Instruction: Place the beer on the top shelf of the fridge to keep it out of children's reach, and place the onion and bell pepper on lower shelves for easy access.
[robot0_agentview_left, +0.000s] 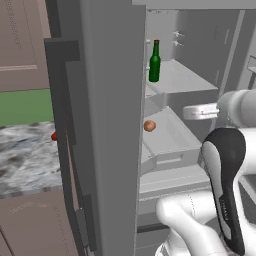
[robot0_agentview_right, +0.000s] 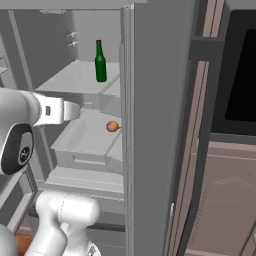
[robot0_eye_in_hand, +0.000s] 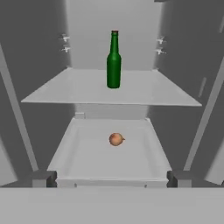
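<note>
The beer (robot0_eye_in_hand: 113, 61), a dark green bottle with a red cap, stands upright on the top shelf (robot0_eye_in_hand: 61, 92) of the fridge (robot0_agentview_left: 112, 125). The orange-tan onion (robot0_eye_in_hand: 116, 139) lies in the tray-like lower shelf (robot0_eye_in_hand: 83, 159) just below. My gripper (robot0_eye_in_hand: 111, 178) is open and holds nothing. It hangs in front of the tray's front lip, well short of the onion, with one fingertip (robot0_eye_in_hand: 43, 178) at each side. A sliver of the red bell pepper (robot0_agentview_left: 53, 136) shows on the marble counter, left of the open fridge door and partly hidden by it.
The thick grey fridge door (robot0_agentview_left: 107, 150) stands open between the fridge interior and the marble counter (robot0_agentview_left: 25, 155). Brown cupboards (robot0_agentview_left: 22, 45) hang above the counter. A dark oven front (robot0_agentview_right: 240, 70) is right of the fridge. The fridge's floor and drawer fronts lie under the tray.
</note>
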